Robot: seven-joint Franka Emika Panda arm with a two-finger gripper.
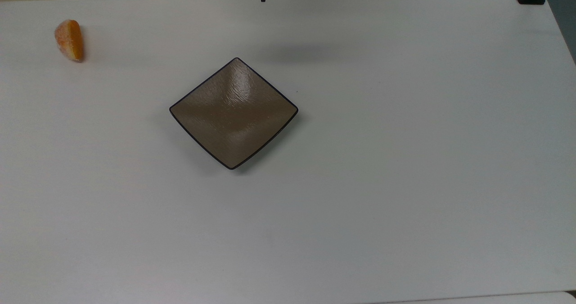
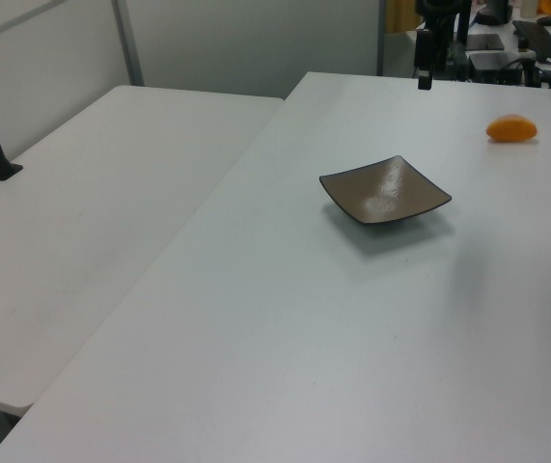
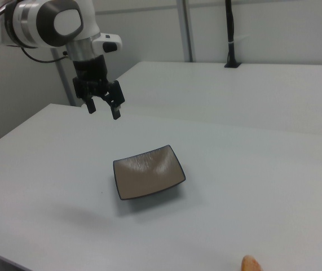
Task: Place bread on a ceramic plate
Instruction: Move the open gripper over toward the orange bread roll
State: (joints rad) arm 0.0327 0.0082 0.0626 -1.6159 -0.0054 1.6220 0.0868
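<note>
Glossy taupe-brown ceramic plate w/ thin dark rim, faint ripples, on white table; orange-brown bread, pale speckled crust, well apart from plate; black gripper, white arm.

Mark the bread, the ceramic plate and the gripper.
bread (image 1: 69,40), top view, middle of the crust.
ceramic plate (image 1: 233,113), top view, bare centre.
gripper (image 3: 102,110), right view, midway between its open fingers.

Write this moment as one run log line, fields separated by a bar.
gripper: open, raised above table | bread: on table, apart from plate | ceramic plate: holds nothing | placement: not yet done
</note>
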